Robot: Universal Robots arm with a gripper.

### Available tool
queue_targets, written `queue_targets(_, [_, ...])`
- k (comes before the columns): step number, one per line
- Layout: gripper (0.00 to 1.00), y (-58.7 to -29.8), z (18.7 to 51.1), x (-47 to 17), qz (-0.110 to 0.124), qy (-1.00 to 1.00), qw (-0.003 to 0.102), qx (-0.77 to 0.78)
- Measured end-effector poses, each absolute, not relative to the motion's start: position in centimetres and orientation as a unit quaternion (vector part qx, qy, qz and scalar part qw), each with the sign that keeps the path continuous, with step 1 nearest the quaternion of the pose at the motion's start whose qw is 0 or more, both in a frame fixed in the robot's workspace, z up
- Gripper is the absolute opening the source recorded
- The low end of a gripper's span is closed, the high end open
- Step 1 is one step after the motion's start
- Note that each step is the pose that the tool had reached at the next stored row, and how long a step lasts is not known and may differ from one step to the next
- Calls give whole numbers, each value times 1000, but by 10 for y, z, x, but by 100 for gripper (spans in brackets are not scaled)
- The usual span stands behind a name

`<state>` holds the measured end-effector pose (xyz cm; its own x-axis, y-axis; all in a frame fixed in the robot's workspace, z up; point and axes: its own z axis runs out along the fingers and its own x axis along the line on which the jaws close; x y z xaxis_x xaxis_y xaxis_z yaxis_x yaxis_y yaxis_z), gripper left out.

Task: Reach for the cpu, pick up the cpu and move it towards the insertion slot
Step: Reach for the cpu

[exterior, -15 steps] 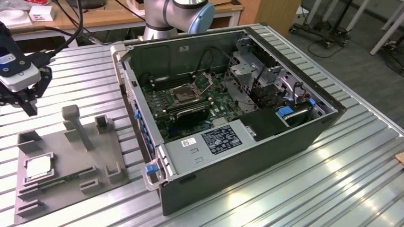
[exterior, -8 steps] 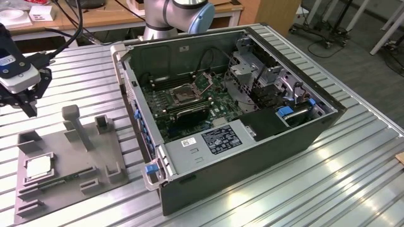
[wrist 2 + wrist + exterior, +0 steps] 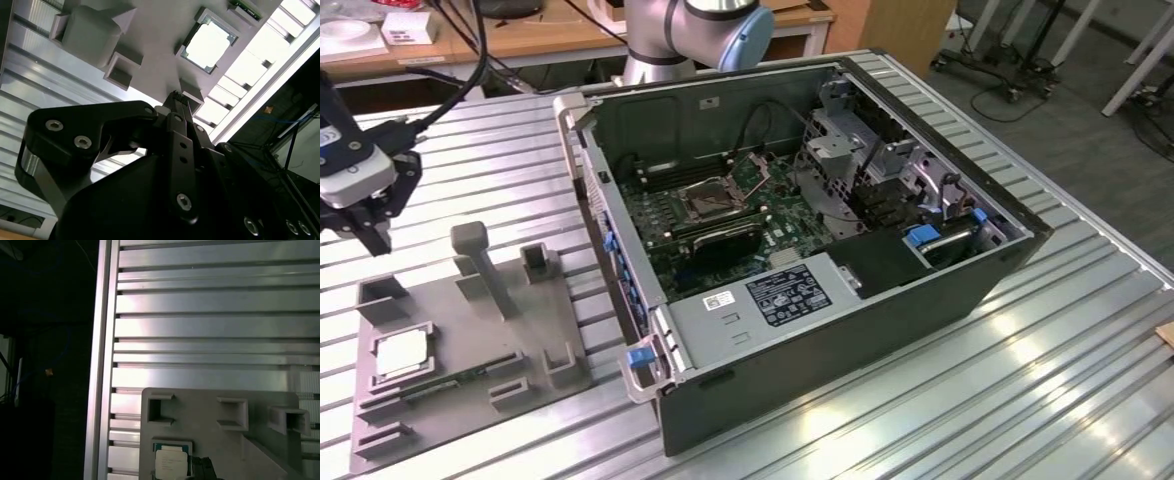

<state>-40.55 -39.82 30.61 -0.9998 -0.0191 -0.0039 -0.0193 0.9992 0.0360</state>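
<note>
The cpu is a pale silvery square chip lying flat in a recess of the grey holder plate, at the exterior view's left. It is also visible in both wrist views. My gripper hangs above the far end of that plate, well above the cpu and apart from it. Its black fingers come together to a point with nothing between them. The insertion slot is the square metal-framed socket on the motherboard inside the open computer case.
The grey plate carries upright posts and small brackets, and a narrow green memory stick lies beside the cpu. The ribbed metal table runs around the case. Cables and drive cages crowd the case interior by the socket.
</note>
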Motion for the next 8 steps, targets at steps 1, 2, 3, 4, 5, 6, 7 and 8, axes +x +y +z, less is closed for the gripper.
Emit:
queue_targets(1, [10,-399,306,-406,18,1000,2,-10])
queue_targets(2, [10,-401,305,-408,18,1000,2,-10])
queue_targets(3, [10,-402,305,-409,18,1000,2,-10])
queue_targets(4, [10,-403,304,-410,18,1000,2,-10])
queue_targets(5, [10,-404,303,-411,18,1000,2,-10])
queue_targets(6, [10,-405,303,-412,18,1000,2,-10])
queue_targets(7, [10,-406,302,-413,18,1000,2,-10])
queue_targets(8, [10,-407,302,-414,18,1000,2,-10])
